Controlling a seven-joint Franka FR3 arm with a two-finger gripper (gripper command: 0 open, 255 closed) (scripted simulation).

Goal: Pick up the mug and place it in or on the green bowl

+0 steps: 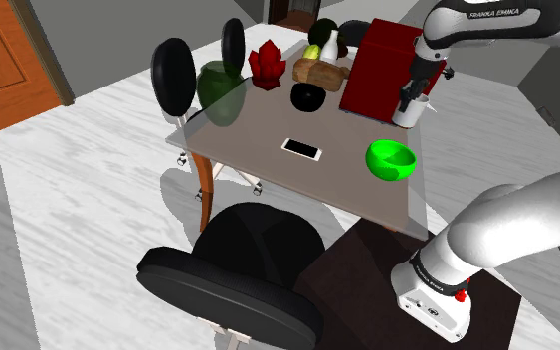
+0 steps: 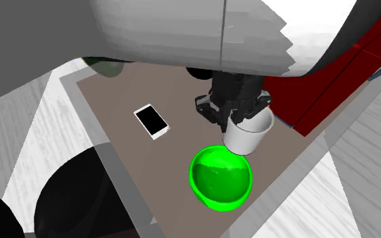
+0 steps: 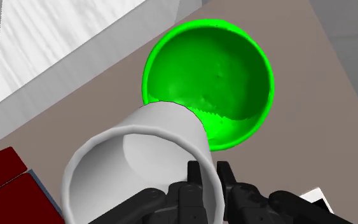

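Gripping the mug by its rim, the hand hangs over the table beside a red box; the green bowl lies near, a phone farther off (shoulder view). Second exterior view: mug under the hand, just beside the bowl. Wrist view: fingers pinch the wall of the mug, one inside, one outside; bowl beyond.

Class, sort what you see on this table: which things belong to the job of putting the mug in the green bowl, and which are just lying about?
Belong to the job: white mug, green bowl, pincer clasping the mug's wall.
Just lying about: phone, red box, black bowl, red crystal, loaf.
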